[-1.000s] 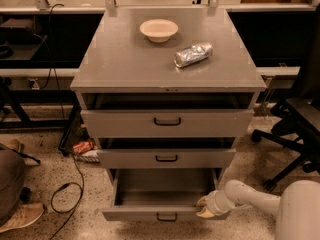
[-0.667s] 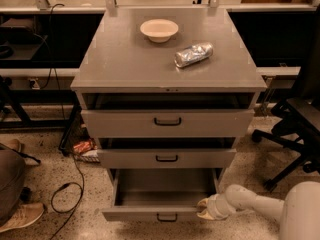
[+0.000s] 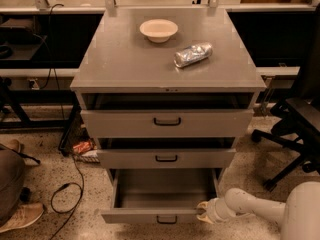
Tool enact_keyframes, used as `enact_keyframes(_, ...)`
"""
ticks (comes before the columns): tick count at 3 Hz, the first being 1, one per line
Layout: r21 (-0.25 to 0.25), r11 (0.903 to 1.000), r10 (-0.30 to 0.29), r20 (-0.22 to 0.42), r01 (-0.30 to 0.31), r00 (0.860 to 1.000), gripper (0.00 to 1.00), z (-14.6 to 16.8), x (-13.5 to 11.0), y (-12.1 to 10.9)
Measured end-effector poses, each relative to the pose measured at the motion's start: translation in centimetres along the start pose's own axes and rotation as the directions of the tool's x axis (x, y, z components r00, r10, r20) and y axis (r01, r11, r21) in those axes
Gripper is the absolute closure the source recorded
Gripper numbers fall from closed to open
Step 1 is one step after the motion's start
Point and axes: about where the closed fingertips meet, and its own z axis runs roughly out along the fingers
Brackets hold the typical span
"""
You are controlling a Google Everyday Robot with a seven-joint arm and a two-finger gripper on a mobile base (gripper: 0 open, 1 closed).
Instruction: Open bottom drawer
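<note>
Bottom drawer [image 3: 165,189] is pulled well out at the cabinet base, grey inside showing. Gripper [image 3: 202,209] sits at the right end of its front panel; can't tell whether it's clamped. Bowl [image 3: 158,30] and silver can [image 3: 193,54] are on the worktop [image 3: 125,59].

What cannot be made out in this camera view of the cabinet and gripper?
In the camera view:
The gripper, at the right end of the bottom drawer front: whether it touches the panel is too small to tell.
The top drawer inside: in shadow under the cabinet top.
The middle drawer inside: hidden by the top drawer front.
The robot arm: cut off by the right edge.
</note>
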Motion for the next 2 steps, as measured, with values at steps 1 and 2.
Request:
enact_keyframes(1,0.000,1.0000,0.000,0.000,0.000,1.000,0.35,0.01,0.00,0.01)
enact_keyframes(2,-0.001,1.0000,0.000,0.001,0.000,1.000,0.05,0.06,-0.02,0.06)
